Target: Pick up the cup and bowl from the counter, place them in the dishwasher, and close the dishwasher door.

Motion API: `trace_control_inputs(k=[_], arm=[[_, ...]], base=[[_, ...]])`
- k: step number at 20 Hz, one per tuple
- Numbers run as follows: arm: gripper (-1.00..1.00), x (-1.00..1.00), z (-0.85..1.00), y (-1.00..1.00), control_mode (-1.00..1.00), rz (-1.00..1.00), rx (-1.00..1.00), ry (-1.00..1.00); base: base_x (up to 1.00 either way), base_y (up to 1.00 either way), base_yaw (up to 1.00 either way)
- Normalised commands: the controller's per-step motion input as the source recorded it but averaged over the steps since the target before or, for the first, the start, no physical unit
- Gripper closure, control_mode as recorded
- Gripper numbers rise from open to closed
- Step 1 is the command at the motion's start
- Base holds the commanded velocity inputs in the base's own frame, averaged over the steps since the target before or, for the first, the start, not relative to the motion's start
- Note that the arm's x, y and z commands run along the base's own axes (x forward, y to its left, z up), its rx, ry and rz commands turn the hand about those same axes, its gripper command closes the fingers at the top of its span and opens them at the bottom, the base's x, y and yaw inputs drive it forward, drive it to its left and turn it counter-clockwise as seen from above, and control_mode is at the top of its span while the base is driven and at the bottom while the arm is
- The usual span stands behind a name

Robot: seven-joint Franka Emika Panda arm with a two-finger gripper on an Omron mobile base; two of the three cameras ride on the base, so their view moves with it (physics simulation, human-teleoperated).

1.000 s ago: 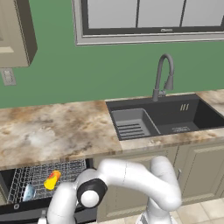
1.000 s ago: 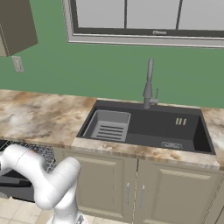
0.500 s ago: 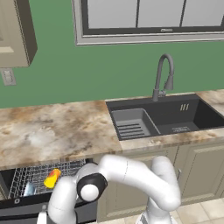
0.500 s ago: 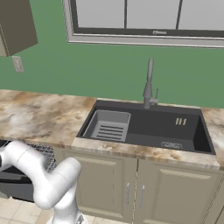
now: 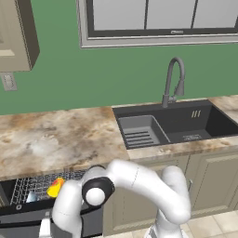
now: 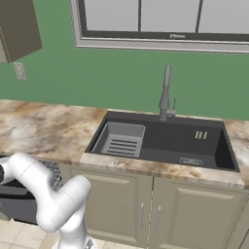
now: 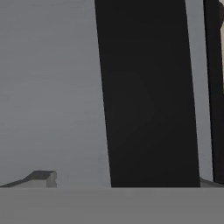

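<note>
Marbled surface [image 5: 56, 139] ran left of the sink [image 5: 172, 123]. Below its edge, the cup [image 5: 55, 188] lay in the dishwasher [image 5: 28, 195] rack. Gripper state could not be told.

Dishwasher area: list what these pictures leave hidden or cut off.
- Gripper: jaws open or shut cannot be told; in the left base view the picture's bottom edge cuts off the hand.
- Bowl: a pale sliver in the rack, too small to confirm.
- Cup: on top of rack wires, resting pose unclear.
- Dishwasher door: the hand view sits too close; its angle is unreadable.
</note>
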Motion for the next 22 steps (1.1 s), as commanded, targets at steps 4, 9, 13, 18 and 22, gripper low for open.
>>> trace_control_inputs(k=[4,9,13,18,22], arm=[[-1.00,0.67,0.01,-0.53,-1.00,0.00,0.00,0.00],[-1.00,0.62,0.00,-0.45,-1.00,0.00,0.00,0.00],[-1.00,0.62,0.00,-0.48,-1.00,0.00,-0.04,-0.01],[-1.00,0.64,0.00,-0.49,-1.00,-0.01,-0.09,-0.02],[-1.00,0.62,0.00,-0.50,-1.00,-0.01,-0.13,-0.04]], base=[[0.00,0.00,0.00],[0.00,0.00,0.00],[0.00,0.00,0.00],[0.00,0.00,0.00],[0.00,0.00,0.00]])
